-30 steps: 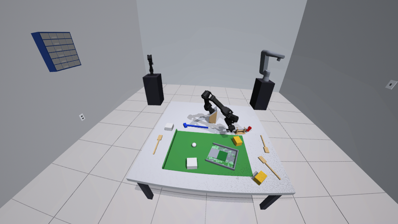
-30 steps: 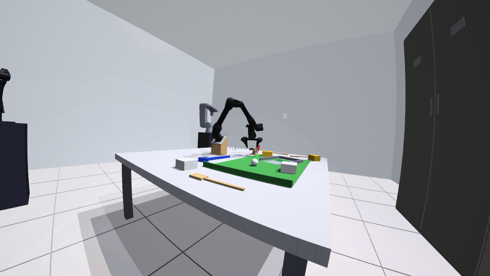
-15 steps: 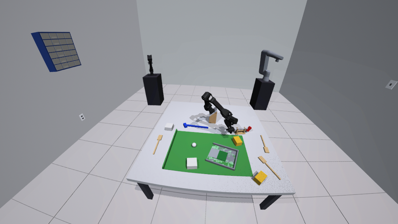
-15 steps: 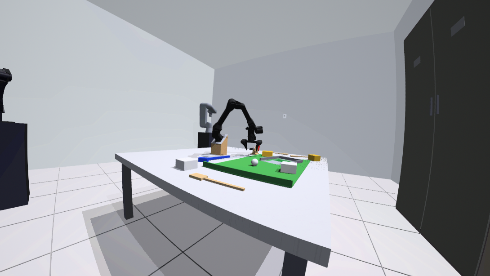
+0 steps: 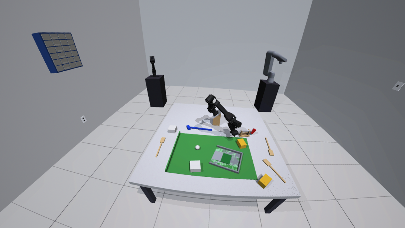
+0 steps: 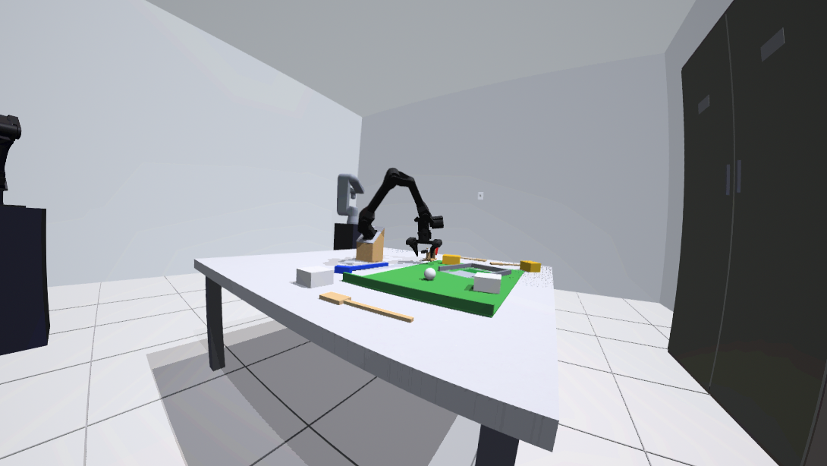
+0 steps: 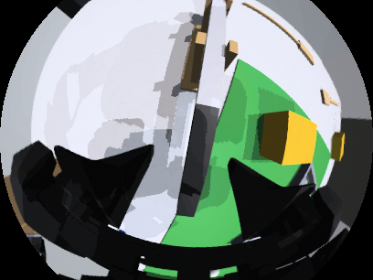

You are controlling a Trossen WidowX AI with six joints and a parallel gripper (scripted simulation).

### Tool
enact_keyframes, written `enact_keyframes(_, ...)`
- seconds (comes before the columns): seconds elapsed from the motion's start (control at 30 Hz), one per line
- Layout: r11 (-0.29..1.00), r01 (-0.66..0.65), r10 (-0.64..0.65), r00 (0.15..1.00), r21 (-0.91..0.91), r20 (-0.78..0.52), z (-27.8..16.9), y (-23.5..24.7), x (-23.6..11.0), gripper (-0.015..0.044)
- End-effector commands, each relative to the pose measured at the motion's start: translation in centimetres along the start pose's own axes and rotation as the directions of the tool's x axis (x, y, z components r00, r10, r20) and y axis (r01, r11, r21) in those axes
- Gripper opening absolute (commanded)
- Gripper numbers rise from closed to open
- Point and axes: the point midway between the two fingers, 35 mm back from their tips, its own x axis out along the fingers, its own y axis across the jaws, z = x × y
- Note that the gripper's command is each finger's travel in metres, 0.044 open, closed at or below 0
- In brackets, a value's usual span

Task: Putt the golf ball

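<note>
The red putter lies on a small wooden stand [image 5: 244, 133] [image 7: 197, 45] just behind the green mat [image 5: 184, 158] [image 6: 416, 286]. Its red head [image 5: 253, 130] points right and its grey shaft [image 7: 204, 106] runs to the left. My gripper [image 5: 234, 133] [image 6: 425, 250] [image 7: 193, 156] is low over the handle end. Its fingers stand open on either side of the shaft, apart from it. The white golf ball [image 5: 197, 147] [image 6: 429, 273] sits on the mat's left half. The raised green [image 5: 225, 158], in a grey frame [image 6: 474, 267] with ramps, sits to the ball's right.
A blue putter [image 5: 199, 128] [image 6: 361, 267] lies behind the mat. Yellow blocks [image 5: 241, 143] [image 7: 289, 136] [image 5: 264, 180] and white blocks [image 5: 195, 166] [image 5: 172, 129] stand on and around the mat. Wooden paddles [image 5: 159, 146] [image 5: 269, 146] [image 5: 273, 169] lie at the table's sides.
</note>
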Motion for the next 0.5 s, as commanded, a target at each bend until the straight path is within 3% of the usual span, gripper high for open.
enact_keyframes(0.0, 1.000, 0.001, -0.001, 1.000, 0.000, 0.001, 0.03, -0.05, -0.05, 0.0282)
enact_keyframes(0.33, 1.000, 0.001, -0.001, 1.000, 0.000, 0.001, 0.03, -0.05, -0.05, 0.0020)
enact_keyframes(0.47, 1.000, 0.001, -0.001, 1.000, 0.000, 0.001, 0.03, -0.05, -0.05, 0.0000)
